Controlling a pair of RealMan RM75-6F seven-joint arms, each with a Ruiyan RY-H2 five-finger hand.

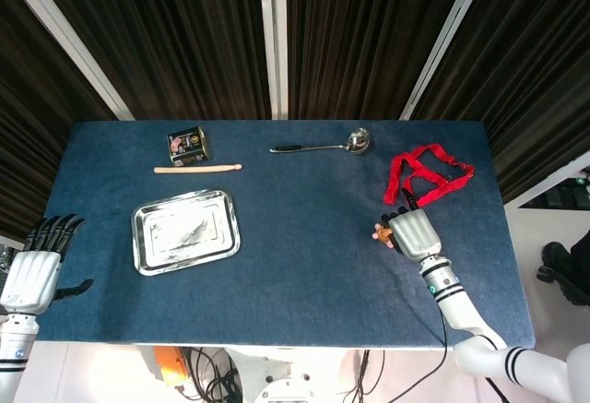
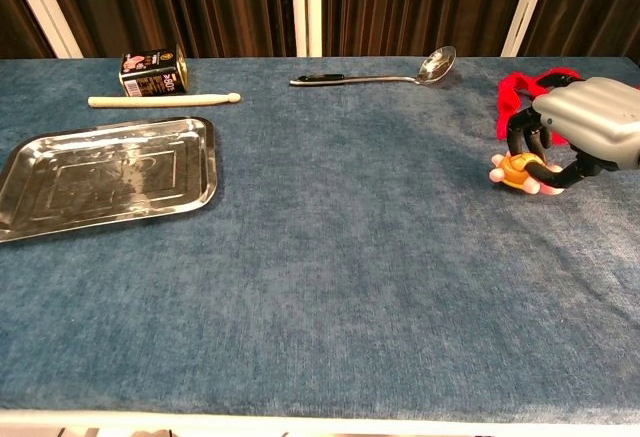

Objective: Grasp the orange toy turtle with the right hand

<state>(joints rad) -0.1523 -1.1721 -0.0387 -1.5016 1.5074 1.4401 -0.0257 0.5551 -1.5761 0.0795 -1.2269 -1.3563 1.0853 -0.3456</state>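
Note:
The orange toy turtle point(image 2: 518, 170) hangs just above the blue cloth at the right side of the table, held in my right hand point(image 2: 585, 124). Black fingers curl around its shell from behind and the thumb closes on its near side. From the head view the right hand point(image 1: 413, 231) covers most of the turtle point(image 1: 380, 233), and only some orange shell and pink feet peek out at the left. My left hand point(image 1: 33, 269) hovers off the table's left front corner with fingers spread and nothing in it.
A red strap point(image 1: 427, 172) lies just behind the right hand. A metal ladle point(image 1: 323, 146) rests at the back centre. A steel tray point(image 1: 185, 231), a wooden stick point(image 1: 196, 169) and a small tin point(image 1: 187, 145) occupy the left half of the table point(image 1: 304, 265).

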